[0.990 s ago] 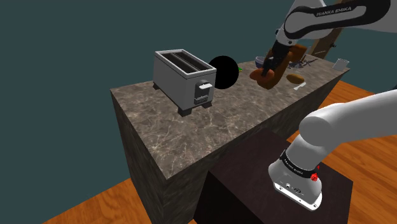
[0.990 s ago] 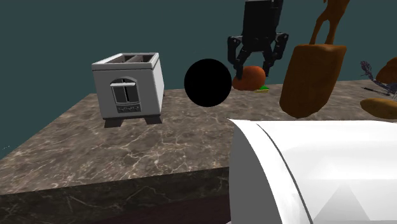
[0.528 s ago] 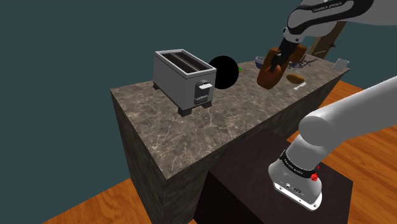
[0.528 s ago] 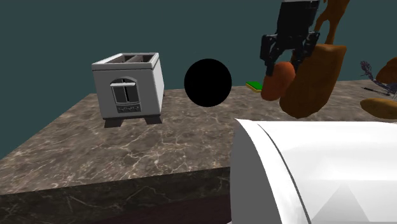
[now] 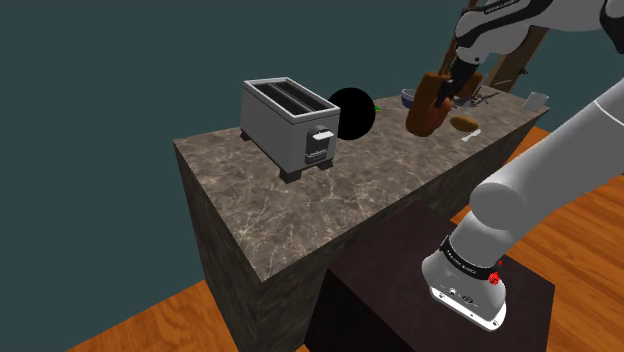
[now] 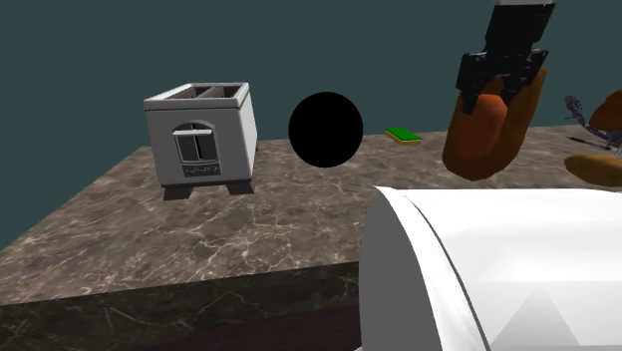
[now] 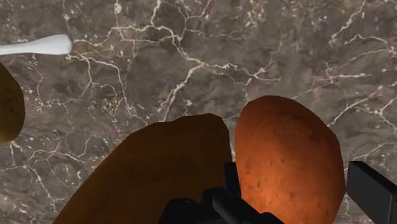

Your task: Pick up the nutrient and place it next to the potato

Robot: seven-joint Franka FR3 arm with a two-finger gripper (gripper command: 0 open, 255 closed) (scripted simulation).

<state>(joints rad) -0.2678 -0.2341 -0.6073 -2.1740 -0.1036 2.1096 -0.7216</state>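
1. The gripper [image 7: 302, 186] clasps the orange-red nutrient [image 7: 289, 156] above the counter [image 7: 191, 63], near its far end.
2. In the shoulder view the brown object [image 5: 428, 102] hides the nutrient.
3. The wrist view adds the potato [image 7: 9, 102] (cut off), apart from the nutrient.

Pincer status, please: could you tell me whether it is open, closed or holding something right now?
Pincer: closed on the orange-brown rounded nutrient, above the marble counter.
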